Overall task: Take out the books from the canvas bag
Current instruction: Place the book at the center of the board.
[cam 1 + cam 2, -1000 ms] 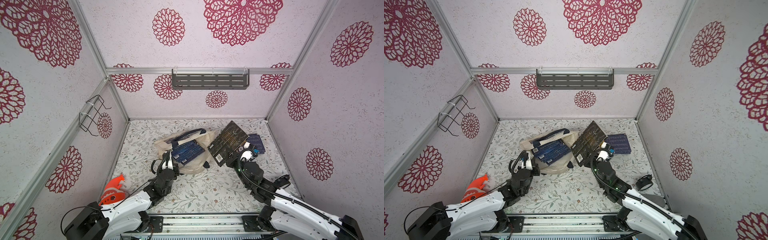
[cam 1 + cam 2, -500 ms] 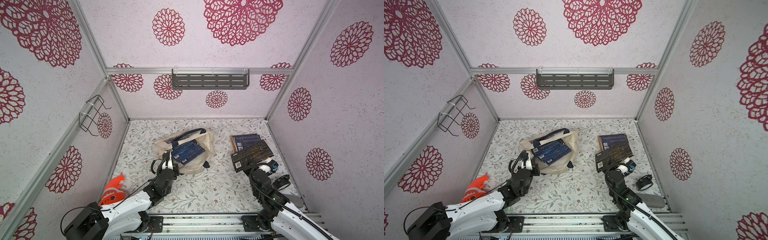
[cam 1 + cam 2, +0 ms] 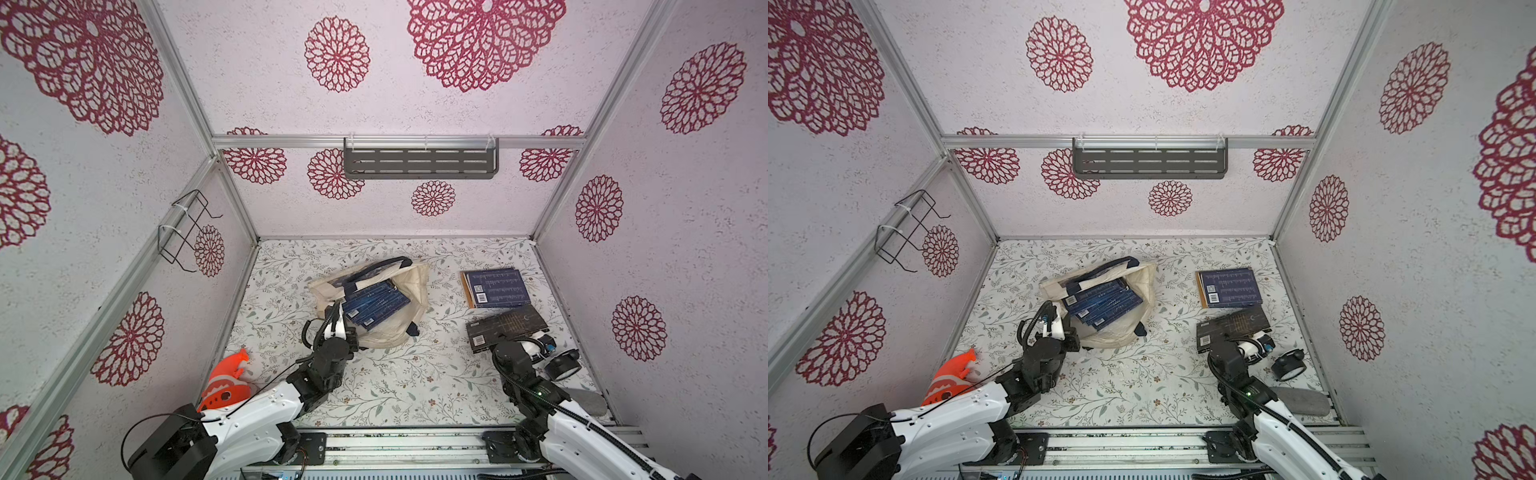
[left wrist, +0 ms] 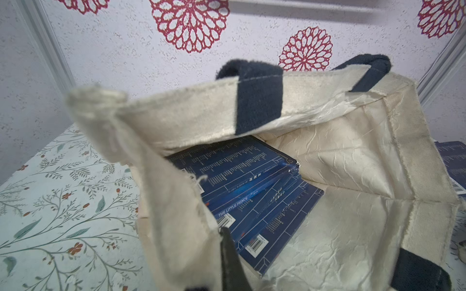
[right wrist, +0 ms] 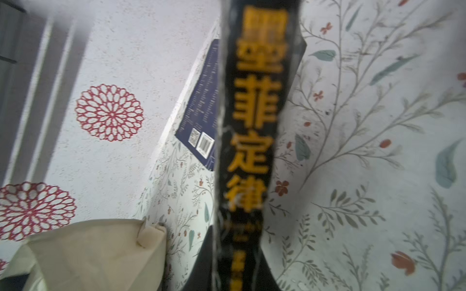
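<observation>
The right tool [image 3: 517, 348] is clamped on the near edge of a black book [image 3: 505, 327] with gold lettering on its spine. It holds the book low and roughly level, out on the right-arm side of the canvas bag [image 3: 411, 282]. Gripped at one edge only, the book hangs its whole weight past the fingers, so I judge it could droop or twist in the grip. Whether its far edge touches the surface [image 3: 395, 374] I cannot tell. A round black object [image 3: 561, 365] sits just beside that tool, and a swing away from the bag could knock it.

The left tool [image 3: 341, 328] is clenched on the bag's near rim, holding the mouth up. That pinch is on thin canvas. If it slips, the rim would likely fall over the blue books [image 3: 374, 305] lying fanned inside the bag. Pulling harder could drag the bag and books together.

Farther off, on the same side of the bag as the black book, the stack [image 3: 494, 286] of books already taken out lies flat. A careless release could drop the black book askew on it or shove it.
</observation>
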`<state>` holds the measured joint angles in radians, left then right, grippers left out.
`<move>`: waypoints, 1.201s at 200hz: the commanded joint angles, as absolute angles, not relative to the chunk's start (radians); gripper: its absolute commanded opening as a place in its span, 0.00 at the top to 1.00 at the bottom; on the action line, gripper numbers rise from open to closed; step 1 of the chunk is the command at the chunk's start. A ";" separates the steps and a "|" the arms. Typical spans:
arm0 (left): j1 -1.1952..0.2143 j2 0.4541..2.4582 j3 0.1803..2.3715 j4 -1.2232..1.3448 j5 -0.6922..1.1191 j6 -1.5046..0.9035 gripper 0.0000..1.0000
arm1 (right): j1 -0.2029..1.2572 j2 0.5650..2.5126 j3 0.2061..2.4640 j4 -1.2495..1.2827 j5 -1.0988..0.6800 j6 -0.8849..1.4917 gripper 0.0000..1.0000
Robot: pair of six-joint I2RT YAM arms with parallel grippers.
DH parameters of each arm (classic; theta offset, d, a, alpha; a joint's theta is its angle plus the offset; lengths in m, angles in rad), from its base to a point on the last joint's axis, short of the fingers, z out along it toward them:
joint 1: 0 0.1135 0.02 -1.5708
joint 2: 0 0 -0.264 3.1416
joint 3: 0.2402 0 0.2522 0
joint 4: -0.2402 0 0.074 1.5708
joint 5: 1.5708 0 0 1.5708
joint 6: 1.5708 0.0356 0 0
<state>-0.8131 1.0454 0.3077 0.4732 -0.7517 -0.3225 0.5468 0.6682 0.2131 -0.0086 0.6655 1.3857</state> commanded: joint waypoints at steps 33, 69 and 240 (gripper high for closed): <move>-0.824 1.030 0.333 0.482 -0.746 -0.327 1.00 | 0.458 0.752 0.206 0.112 0.600 1.481 1.00; -0.825 1.033 0.332 0.483 -0.747 -0.327 1.00 | 0.390 0.835 0.190 0.181 0.517 1.498 0.98; -0.825 1.057 0.339 0.483 -0.745 -0.327 1.00 | 0.221 1.244 0.293 0.429 0.312 1.410 0.79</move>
<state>-0.8131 1.0554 0.3134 0.4732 -0.7490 -0.3252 0.2451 1.1900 0.2562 0.3485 0.3553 1.4506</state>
